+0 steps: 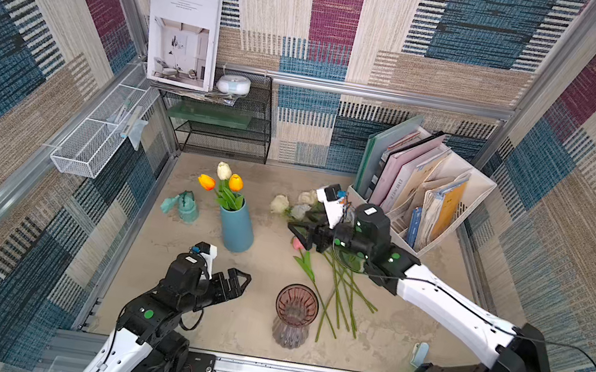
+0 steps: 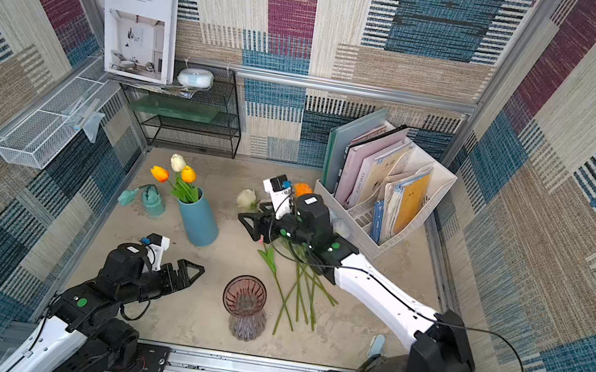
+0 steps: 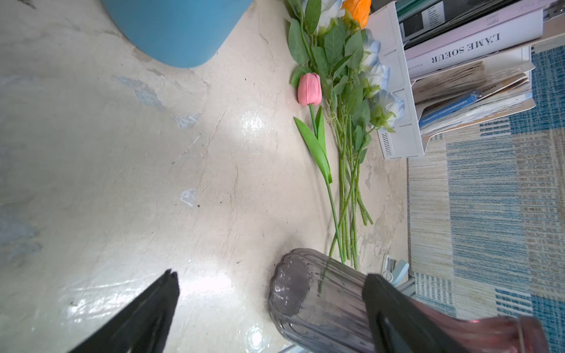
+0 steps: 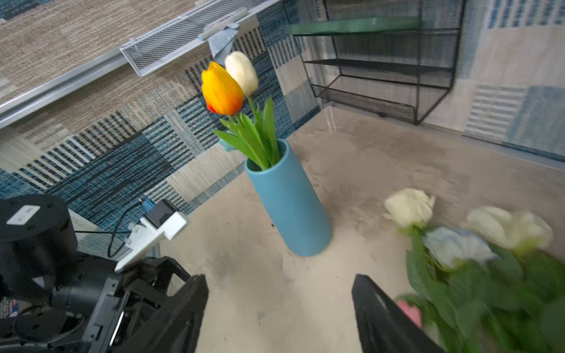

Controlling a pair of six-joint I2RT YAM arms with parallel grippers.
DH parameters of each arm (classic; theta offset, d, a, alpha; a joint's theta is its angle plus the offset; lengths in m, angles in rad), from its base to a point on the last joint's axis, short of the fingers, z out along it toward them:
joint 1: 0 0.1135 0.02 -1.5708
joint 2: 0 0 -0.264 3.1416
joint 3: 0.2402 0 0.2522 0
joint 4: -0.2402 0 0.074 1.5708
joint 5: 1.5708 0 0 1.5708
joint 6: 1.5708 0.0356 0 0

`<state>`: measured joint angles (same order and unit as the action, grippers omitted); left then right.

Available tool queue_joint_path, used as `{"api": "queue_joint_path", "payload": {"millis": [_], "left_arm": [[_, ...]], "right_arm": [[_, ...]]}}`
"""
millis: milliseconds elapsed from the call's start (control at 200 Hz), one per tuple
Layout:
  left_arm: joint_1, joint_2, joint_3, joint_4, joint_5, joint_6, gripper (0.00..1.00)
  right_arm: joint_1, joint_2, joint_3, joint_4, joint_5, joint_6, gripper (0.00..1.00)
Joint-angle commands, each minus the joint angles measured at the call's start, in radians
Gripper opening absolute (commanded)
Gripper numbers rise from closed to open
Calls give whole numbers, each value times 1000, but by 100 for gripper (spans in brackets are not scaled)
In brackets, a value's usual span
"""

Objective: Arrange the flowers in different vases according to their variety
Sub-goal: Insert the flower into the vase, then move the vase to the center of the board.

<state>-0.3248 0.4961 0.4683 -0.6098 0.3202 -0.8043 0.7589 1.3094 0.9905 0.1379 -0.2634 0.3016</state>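
The right arm stretches high across the table (image 1: 181, 299), its right gripper (image 1: 298, 234) spread wide and empty above the loose roses (image 1: 279, 204) and pink tulip (image 3: 309, 89) lying flat. Three tulips (image 1: 224, 182) stand in the blue vase (image 1: 237, 226). The left arm is folded near its base, the left gripper (image 1: 240, 280) gaping and empty, near the purple vase (image 1: 295, 315).

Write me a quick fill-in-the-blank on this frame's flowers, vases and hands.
The blue vase holds ____ tulips.
The purple vase is ____.
The loose tulip lying on the table is ____.
The left hand and right hand are both ____.
Missing words: three; empty; pink; open.
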Motion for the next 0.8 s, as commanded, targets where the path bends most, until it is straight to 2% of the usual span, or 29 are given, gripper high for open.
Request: {"api": "queue_joint_path", "payload": {"millis": [0,80,230,431,606,796], "left_arm": [[-4,39,3,-15,52,-7,98],[-19,78,3,-15,56,-8,97],[-82,121,-13,-13,32,-25,91],[-184,124,-80,20,11,-107,73],[-273,172,-122,96,-6,-165,72],[-353,252,-138,201,-30,-215,72]], "right_arm": [[-34,-149,-136,-28,90,34,92],[-63,-253,-249,-49,74,69,100],[-72,-412,-433,-120,27,124,99],[-70,-638,-680,-105,-187,215,99],[-58,-792,-812,-85,-288,241,99],[35,-834,-878,-13,-237,231,99]]}}
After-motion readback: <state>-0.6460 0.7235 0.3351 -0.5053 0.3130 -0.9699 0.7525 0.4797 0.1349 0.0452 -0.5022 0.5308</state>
